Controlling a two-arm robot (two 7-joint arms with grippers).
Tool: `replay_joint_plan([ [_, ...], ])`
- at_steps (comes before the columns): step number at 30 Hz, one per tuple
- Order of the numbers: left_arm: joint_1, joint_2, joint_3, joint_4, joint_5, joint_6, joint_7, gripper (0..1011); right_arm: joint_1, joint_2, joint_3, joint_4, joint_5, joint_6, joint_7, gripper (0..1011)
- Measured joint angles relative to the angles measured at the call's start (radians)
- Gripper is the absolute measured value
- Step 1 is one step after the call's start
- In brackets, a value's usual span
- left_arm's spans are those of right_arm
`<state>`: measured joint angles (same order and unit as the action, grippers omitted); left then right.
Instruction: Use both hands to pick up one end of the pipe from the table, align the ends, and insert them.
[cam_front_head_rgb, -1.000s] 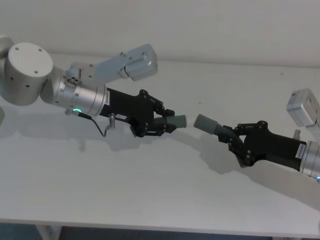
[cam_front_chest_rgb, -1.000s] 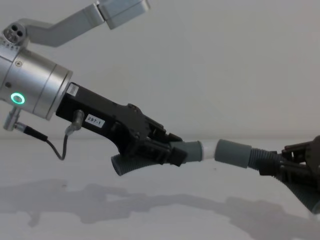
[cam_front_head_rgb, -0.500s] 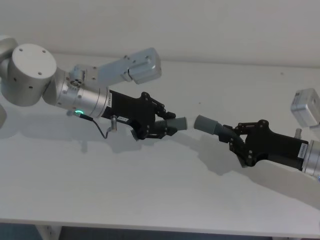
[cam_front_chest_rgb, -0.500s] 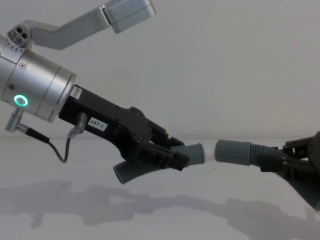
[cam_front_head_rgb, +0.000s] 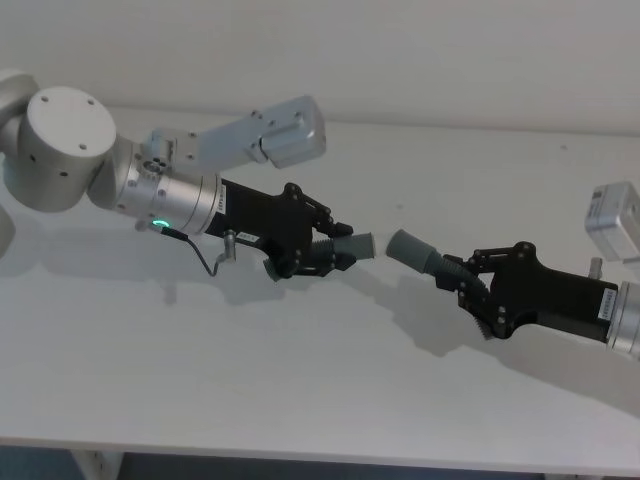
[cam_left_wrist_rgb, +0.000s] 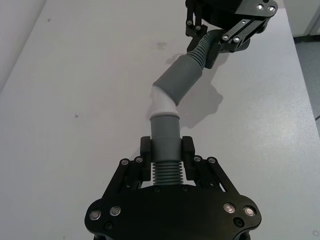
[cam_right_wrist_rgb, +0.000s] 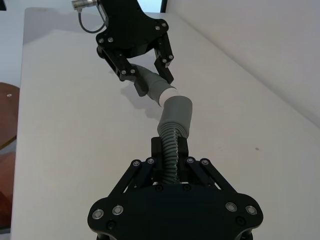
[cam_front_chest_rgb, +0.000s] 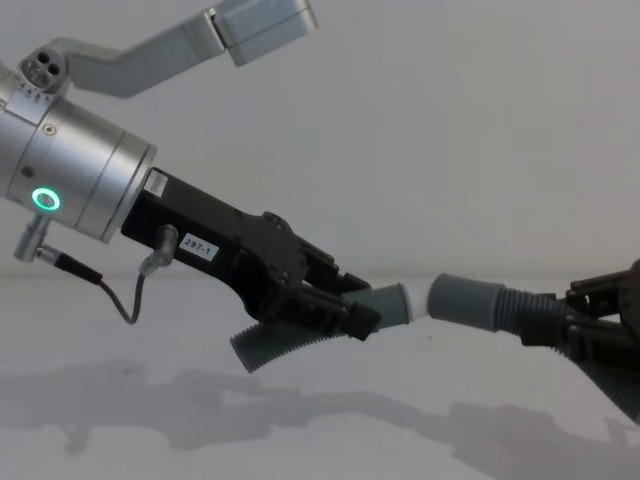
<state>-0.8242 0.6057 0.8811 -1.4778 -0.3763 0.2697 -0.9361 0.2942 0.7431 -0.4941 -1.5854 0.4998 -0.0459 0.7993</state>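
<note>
1. Two hose pieces hang above the counter, near its middle.
2. Left gripper fingers clench the white-tipped hose.
3. Right gripper fingers grasp the wide-sleeved hose.
4. White tip touches the sleeve mouth, angled.

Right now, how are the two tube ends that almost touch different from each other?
The narrower cuff, held by the left end effector, has a white tip; the wider sleeve, held by the right end effector, is plain grey all over. The cuff is thinner, so it looks made to slide inside the sleeve. In the left wrist view they meet at an angle. Both are smooth, grey, and join ribbed hose.
</note>
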Motion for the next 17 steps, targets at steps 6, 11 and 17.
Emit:
replay_joint_plan([
  [6, -0.001, 0.000, 0.001, -0.001, 0.000, 0.001, 0.003, 352, 0.001, 0.002, -0.002, 0.000, 0.001, -0.006, 0.006, 162],
  [11, -0.001, 0.000, 0.002, -0.001, 0.001, 0.001, 0.004, 352, 0.002, 0.003, -0.003, 0.000, 0.001, -0.009, 0.009, 162],
  [17, -0.002, 0.000, 0.002, -0.001, 0.001, 0.001, 0.005, 352, 0.002, 0.004, -0.004, 0.000, 0.001, -0.012, 0.011, 162],
])
